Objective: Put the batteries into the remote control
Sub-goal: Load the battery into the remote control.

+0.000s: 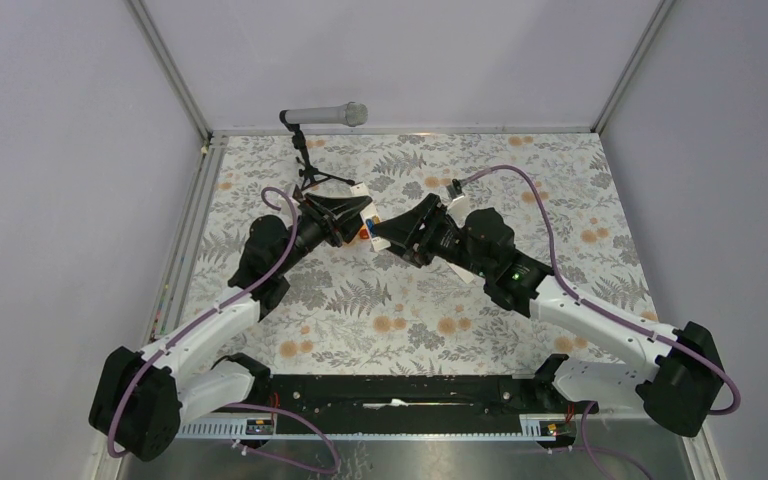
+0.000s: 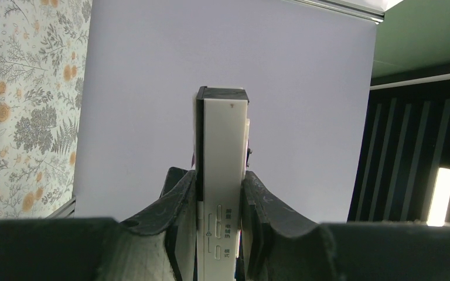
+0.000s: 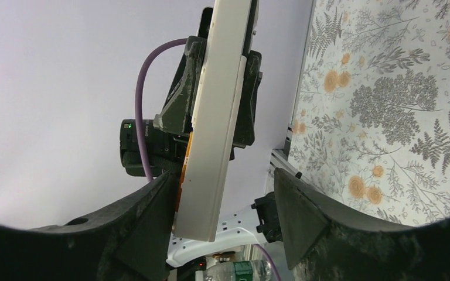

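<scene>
My left gripper [image 1: 345, 222] is shut on the white remote control [image 1: 370, 218] and holds it up off the table. In the left wrist view the remote [image 2: 225, 152] stands upright between the fingers [image 2: 179, 199], narrow side toward the camera. My right gripper [image 3: 222, 199] is open around the remote's free end [image 3: 214, 152]. That end rests near its left finger [image 3: 152, 205], with a wide gap to the other finger [image 3: 296, 202]. A thin orange strip [image 3: 184, 155], apparently a battery, runs along the remote's back edge. It also shows as an orange spot [image 1: 363, 233] from above.
A grey microphone [image 1: 325, 115] on a black tripod [image 1: 310, 172] stands at the back of the floral table [image 1: 410, 310], just behind the left gripper. Grey walls close in three sides. A bottle [image 3: 240, 272] shows low in the right wrist view.
</scene>
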